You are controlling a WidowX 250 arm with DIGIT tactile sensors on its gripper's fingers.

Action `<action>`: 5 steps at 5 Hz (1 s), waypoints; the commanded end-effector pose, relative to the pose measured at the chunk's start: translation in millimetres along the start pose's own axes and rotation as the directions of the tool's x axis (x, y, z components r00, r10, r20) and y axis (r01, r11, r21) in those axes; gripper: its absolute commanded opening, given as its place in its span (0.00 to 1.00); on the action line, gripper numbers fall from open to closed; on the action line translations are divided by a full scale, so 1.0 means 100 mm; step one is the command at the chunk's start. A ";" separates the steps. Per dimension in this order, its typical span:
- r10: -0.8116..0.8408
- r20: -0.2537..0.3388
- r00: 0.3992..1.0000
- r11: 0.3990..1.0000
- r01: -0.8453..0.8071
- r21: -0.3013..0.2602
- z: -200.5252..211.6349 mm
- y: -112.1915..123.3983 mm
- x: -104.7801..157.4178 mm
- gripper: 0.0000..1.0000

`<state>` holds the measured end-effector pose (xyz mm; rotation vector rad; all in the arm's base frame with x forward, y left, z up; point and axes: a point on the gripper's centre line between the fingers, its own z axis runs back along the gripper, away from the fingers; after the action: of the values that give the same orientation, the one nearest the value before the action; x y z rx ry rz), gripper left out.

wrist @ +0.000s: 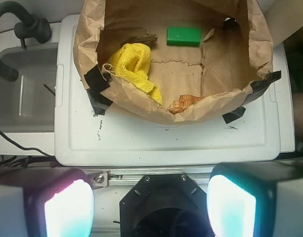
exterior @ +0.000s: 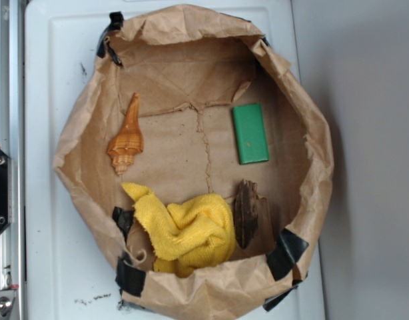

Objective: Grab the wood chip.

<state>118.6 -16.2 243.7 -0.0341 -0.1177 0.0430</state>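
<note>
The paper bag [exterior: 84,127] held the wood chip [exterior: 245,214], a yellow cloth [exterior: 188,233], a shell [exterior: 126,141] and a green block [exterior: 250,133] — the fingers [wrist: 69,210] were spread apart, holding nothing.

surface: white plastic tray [exterior: 51,100] | beside: grey sink [wrist: 23,89]

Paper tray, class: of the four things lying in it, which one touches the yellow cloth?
The wood chip, dark brown and jagged, lies against the yellow cloth's right edge; the seashell and green block lie apart.
</note>
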 end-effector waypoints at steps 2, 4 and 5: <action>0.061 -0.004 0.998 0.998 -0.061 -0.007 -0.02 -0.21 0.41 1.00; 0.094 0.026 0.995 0.995 -0.095 0.029 -0.31 -0.20 1.12 1.00; 0.264 0.079 0.961 0.964 -0.263 -0.024 -0.51 0.02 1.35 1.00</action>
<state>257.6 -13.1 201.0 -0.0442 -0.1702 0.2981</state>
